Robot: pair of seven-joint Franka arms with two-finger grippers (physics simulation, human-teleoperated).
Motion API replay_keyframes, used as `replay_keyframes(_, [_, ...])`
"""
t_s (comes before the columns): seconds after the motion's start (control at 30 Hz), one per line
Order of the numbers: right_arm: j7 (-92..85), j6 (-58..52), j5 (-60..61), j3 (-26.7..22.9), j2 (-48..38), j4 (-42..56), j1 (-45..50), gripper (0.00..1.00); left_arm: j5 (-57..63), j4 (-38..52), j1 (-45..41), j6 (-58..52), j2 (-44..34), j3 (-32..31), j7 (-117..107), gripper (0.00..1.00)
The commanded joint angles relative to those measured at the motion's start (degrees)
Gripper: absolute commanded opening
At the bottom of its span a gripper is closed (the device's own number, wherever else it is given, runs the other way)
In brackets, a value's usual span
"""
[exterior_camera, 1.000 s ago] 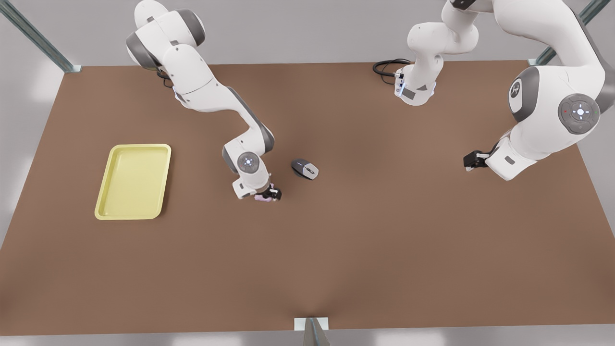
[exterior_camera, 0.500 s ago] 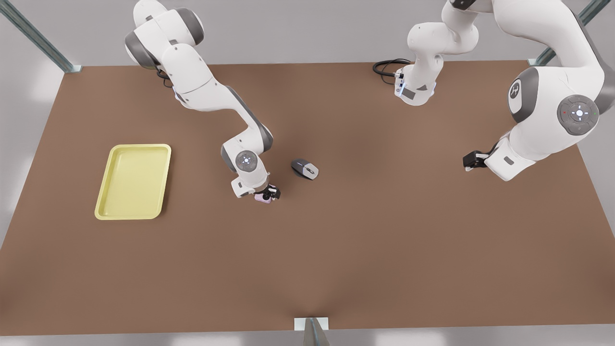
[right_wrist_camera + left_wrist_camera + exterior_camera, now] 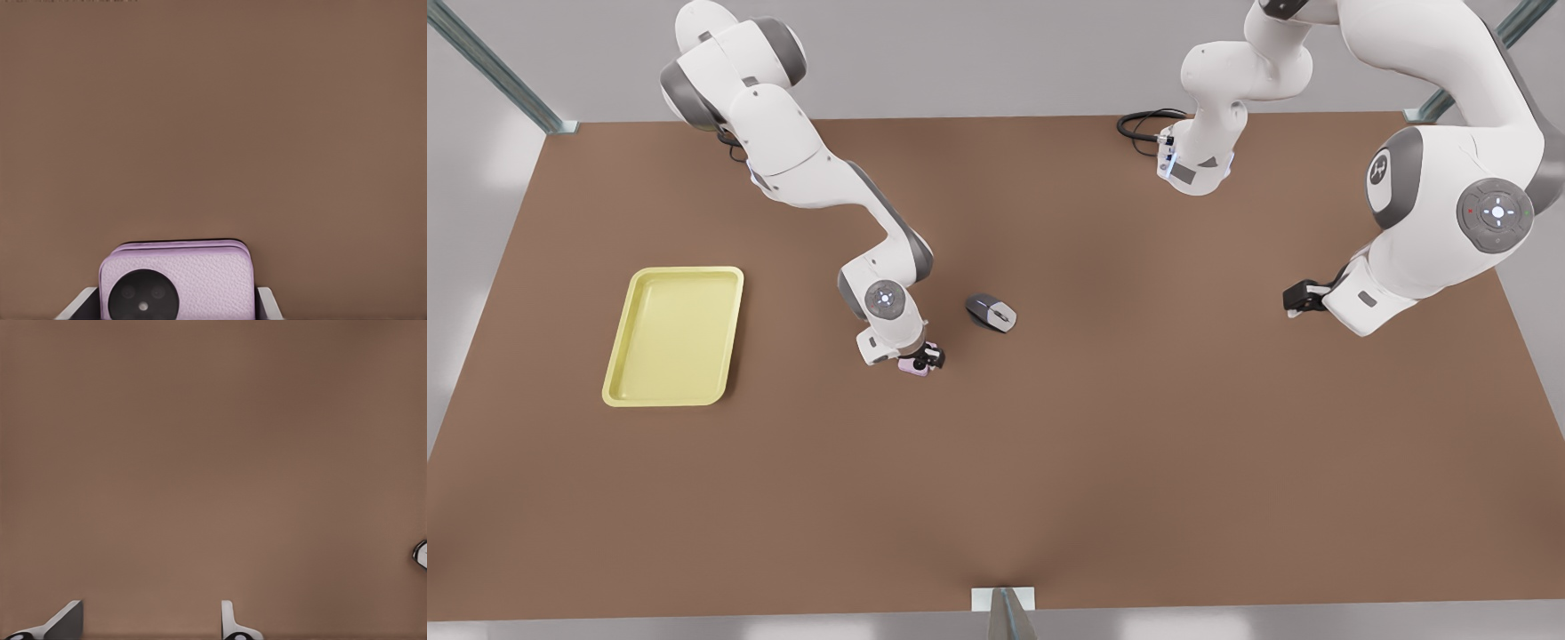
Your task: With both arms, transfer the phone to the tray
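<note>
On the front view's left, the pale yellow rimmed tray [image 3: 674, 336] lies bare. Near the middle our right gripper [image 3: 927, 359] pinches the pale pink phone [image 3: 177, 280] just beside the grey mouse [image 3: 991, 313]; next, we judge, carry it trayward. Our left gripper [image 3: 1296, 296] waits, fingers spread. No writing readable.

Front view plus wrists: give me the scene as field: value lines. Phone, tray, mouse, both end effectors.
phone: pink slab between the right end effector's fingers, by the table centre
right end effector: shut on phone
left end effector: open, holding nothing, waiting at the front view's right
tray: yellow, holds nothing, at the front view's left
mouse: grey, on the table beside the phone, apart from it
</note>
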Motion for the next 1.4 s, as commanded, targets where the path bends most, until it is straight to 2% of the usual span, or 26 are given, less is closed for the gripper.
replay_keyframes(0.0, [1.3,0.1,0.0,0.0,0.0,0.0,0.1,0.90,0.0,0.0,0.0,0.0,-0.1,0.1,-0.1,1.00])
replay_keyframes(0.27, [1.6,-0.2,0.0,0.2,-0.2,0.3,-0.2,0.74,0.0,0.0,0.0,0.0,-0.1,0.0,-0.2,1.00])
replay_keyframes(0.53, [-0.6,-3.4,0.0,0.1,-3.4,-0.1,-2.4,0.72,0.0,0.0,0.0,0.0,-0.1,0.0,-0.2,1.00])
replay_keyframes(0.6, [-4.7,-4.2,0.0,-0.1,-4.8,-0.8,-6.0,0.72,0.0,0.0,0.0,0.0,-0.1,0.0,-0.2,1.00])
replay_keyframes(0.87, [-41.4,-5.1,0.0,-0.3,-24.3,-21.6,-29.7,0.72,-0.2,0.0,0.0,-0.1,-0.2,0.0,-0.3,1.00])
replay_keyframes(0.97, [-53.8,-5.0,0.0,-0.5,-26.0,-24.4,-39.2,0.72,-0.2,0.0,0.0,0.0,-0.1,0.0,-0.3,1.00])
replay_keyframes(1.03, [-64.2,-4.4,0.0,-6.9,-26.1,-25.6,-40.9,0.72,-0.3,0.0,0.0,0.0,-0.1,0.0,-0.3,1.00])
replay_keyframes(1.1, [-70.8,-4.1,0.0,-10.0,-25.7,-26.7,-43.8,0.72,-0.3,0.0,0.0,0.0,-0.1,0.0,-0.3,1.00])
replay_keyframes(1.13, [-76.9,-1.8,0.0,-14.0,-23.6,-26.5,-43.8,0.72,-0.3,0.0,0.0,0.0,-0.1,0.0,-0.3,1.00])
replay_keyframes(1.23, [-77.9,-1.9,0.0,-15.2,-22.7,-26.6,-44.0,0.72,-0.3,0.0,0.0,-0.1,-0.1,0.0,-0.3,1.00])
replay_keyframes(1.27, [-77.9,-1.9,0.1,-15.2,-22.7,-26.3,-43.9,0.81,-0.3,0.0,-0.1,-0.1,-0.1,0.0,-0.3,1.00])
replay_keyframes(1.3, [-77.8,-2.3,1.0,-15.2,-22.3,-25.5,-43.8,1.00,-0.3,0.0,-0.1,-0.2,-0.1,0.0,-0.8,1.00])
replay_keyframes(1.37, [-77.7,-2.5,1.0,-15.2,-22.2,-25.1,-43.4,1.00,-0.3,0.0,-0.1,-0.2,-0.1,0.0,-0.8,1.00])
